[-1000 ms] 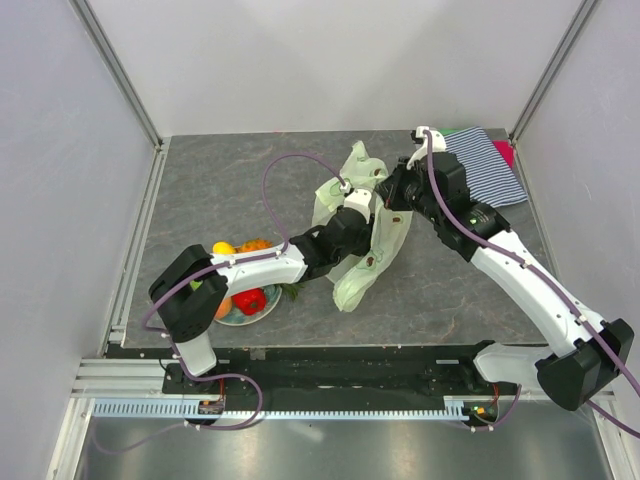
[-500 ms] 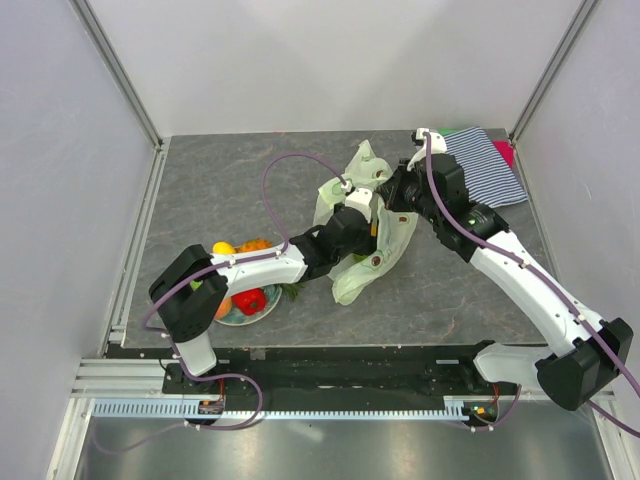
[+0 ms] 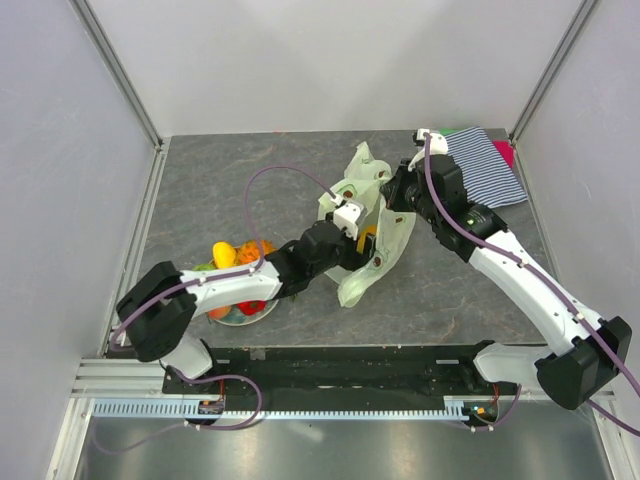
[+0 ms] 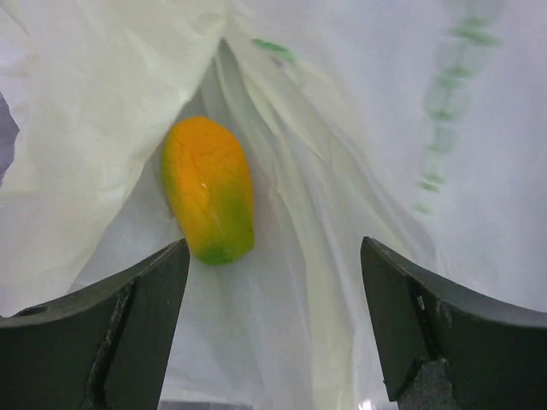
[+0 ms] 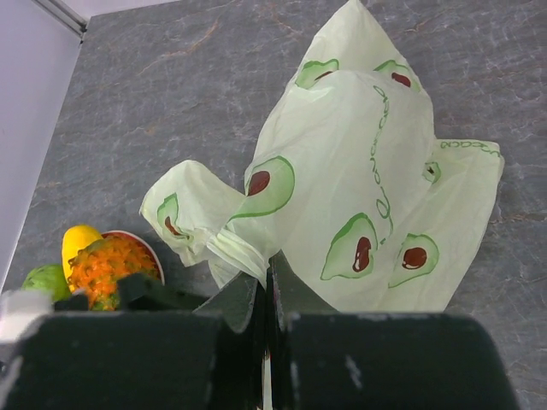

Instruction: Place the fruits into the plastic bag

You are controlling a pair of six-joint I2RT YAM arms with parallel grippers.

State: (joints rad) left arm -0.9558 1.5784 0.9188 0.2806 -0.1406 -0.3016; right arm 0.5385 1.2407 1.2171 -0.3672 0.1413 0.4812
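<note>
Red plate (image 3: 238, 320) at tabletop left: carries pineapple (image 5: 107, 269), lemon (image 5: 79, 243), green apple (image 5: 43, 280) | left fingers (image 4: 145, 316): released, wide apart, inside the bag mouth | mango (image 4: 208, 188): lies inside the plastic bag (image 3: 390, 240), centre of tabletop | right fingers (image 5: 231, 307): clenched on the bag's gathered edge

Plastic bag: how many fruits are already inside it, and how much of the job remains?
Done: one mango lies inside the plastic bag; no other fruit shows there. In hand: the left claw is open and empty at the bag's mouth; the right claw is shut on the bag's edge. Left: pineapple, lemon, green apple and a red piece at the plate.
</note>
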